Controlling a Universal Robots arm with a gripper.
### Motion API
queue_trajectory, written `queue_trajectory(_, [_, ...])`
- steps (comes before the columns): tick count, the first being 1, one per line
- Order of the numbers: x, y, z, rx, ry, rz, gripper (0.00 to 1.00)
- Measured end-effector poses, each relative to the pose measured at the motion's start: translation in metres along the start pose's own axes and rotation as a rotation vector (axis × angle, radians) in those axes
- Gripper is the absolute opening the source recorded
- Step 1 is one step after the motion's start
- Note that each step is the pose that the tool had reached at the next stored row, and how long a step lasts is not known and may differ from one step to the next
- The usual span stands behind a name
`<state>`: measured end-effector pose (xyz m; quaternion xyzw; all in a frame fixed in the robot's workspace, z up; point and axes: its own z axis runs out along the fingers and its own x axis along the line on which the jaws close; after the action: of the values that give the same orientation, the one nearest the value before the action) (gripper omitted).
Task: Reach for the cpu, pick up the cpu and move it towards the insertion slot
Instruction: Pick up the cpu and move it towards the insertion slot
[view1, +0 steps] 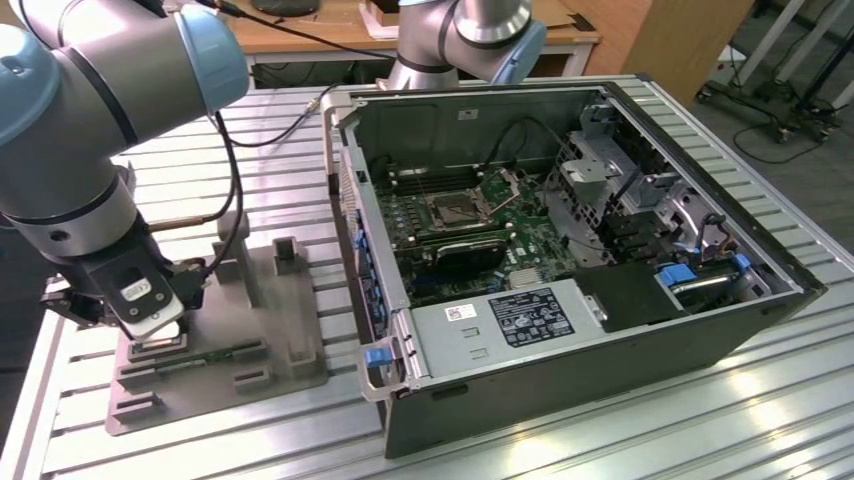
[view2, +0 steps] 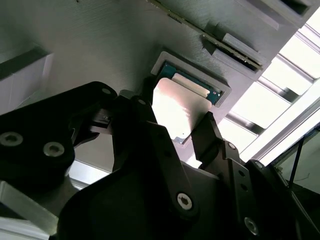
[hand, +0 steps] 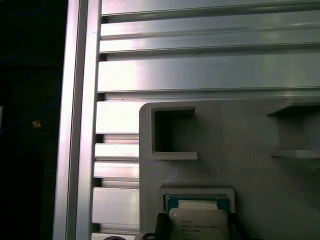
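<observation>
Exterior view: the arm (view1: 80, 150) stood at the exterior view's left, bent down over the grey tray (view1: 274, 330) on the slatted table (view1: 227, 445). The gripper (view1: 158, 325) was low over the tray's left side. A green memory stick (view1: 200, 357) lay along the tray just beside it.

Second wrist view: we noted the gripper (view2: 177, 114) narrowed around the cpu (view2: 182, 100), with one black finger (view2: 145, 107) against one edge and the other against the opposite edge. The chip's silvery top faced up. Its green rim showed at the far side, inside the tray's square recess (view2: 162, 57). We could not tell whether the cpu was seated in the recess or raised off it.

First wrist view: the cpu (hand: 197, 222) sat within the recess outline, near the tray's (hand: 240, 150) edge, with table slats (hand: 200, 75) beyond.

The slot (view1: 455, 210) lay on the board inside the open case (view1: 601, 345), well apart from the tray, with its bracket tipped up.
</observation>
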<state>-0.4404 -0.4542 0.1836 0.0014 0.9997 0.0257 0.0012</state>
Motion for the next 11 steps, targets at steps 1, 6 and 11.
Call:
queue_trajectory(1, [0.0000,0.0000,-0.0016,0.0001,0.0001,0.000,0.55])
queue_trajectory(6, [0.0000,0.0001,-0.0030,0.0000,0.0000,0.000,0.55])
queue_trajectory(11, [0.0000,0.0002,-0.0040,-0.0001,0.0000,0.000,0.55])
